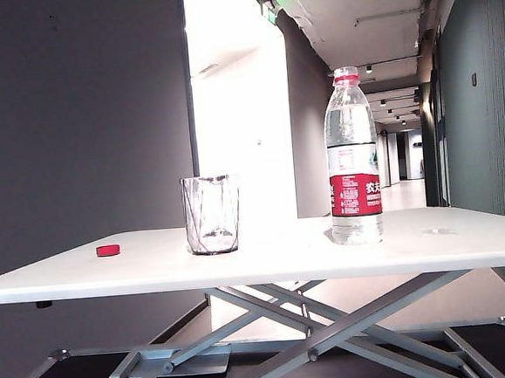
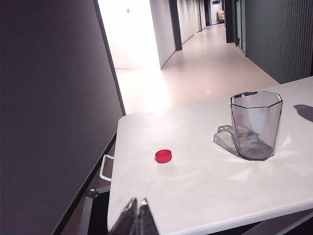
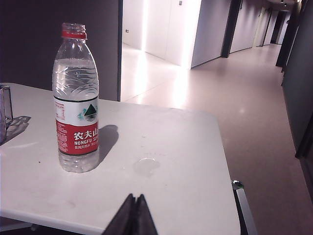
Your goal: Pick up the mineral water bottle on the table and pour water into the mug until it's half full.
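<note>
**Both grippers clenched, bottle and mug untouched**

We see a small red cap [image 1: 108,249] at the left of the table [image 1: 267,260], then the empty mug [image 1: 211,214] near the middle, then the uncapped mineral water bottle [image 1: 351,157] upright, water [image 3: 77,81] nearly to its shoulder. Our left gripper [image 2: 137,204] and right gripper [image 3: 134,198] hover off the near edge, jaws pressed together, holding nothing

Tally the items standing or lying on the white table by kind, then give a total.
Mineral water bottle, uncapped: 1
Clear faceted glass mug: 1
Red bottle cap: 1
Total: 3

Both grippers are shut and back from the table: left gripper at the cap's end, right gripper at the bottle's end.
</note>
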`<control>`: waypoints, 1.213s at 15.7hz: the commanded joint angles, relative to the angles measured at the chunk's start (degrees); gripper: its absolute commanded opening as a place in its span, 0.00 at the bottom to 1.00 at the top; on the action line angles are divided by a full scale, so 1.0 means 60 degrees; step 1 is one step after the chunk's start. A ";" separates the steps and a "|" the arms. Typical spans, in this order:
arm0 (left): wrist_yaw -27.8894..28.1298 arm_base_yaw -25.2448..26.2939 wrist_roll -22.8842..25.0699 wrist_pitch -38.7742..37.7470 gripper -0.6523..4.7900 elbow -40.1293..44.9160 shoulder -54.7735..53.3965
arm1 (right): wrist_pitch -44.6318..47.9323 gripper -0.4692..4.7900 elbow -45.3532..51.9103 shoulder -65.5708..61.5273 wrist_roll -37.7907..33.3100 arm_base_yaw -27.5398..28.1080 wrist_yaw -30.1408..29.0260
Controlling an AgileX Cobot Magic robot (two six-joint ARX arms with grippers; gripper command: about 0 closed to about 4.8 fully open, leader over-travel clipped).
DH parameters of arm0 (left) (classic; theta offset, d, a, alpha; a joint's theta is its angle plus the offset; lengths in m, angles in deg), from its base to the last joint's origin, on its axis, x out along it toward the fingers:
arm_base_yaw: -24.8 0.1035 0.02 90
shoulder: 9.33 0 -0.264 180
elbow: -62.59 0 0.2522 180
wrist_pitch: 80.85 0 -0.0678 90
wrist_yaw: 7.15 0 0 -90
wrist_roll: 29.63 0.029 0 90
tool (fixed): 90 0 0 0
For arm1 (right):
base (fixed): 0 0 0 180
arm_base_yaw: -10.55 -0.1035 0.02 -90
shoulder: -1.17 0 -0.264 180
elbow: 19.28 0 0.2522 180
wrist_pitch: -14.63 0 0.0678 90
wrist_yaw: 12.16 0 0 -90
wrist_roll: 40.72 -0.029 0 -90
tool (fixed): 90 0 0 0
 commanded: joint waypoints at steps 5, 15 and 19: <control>0.0029 0.0011 -0.0033 0.0120 0.11 -0.0018 -0.0004 | 0.0127 0.08 0.0022 0.0022 -0.0036 -0.0007 -0.0011; -0.4131 -0.0004 -0.1501 -0.0827 0.11 -0.0022 -0.0004 | 0.1166 0.15 0.0022 -0.0025 -0.1898 -0.0703 -0.3089; -0.4116 0.0000 -0.1497 -0.0809 0.11 -0.0022 -0.0004 | 0.1464 0.57 0.0018 -0.0976 -0.0947 -0.1446 -0.2262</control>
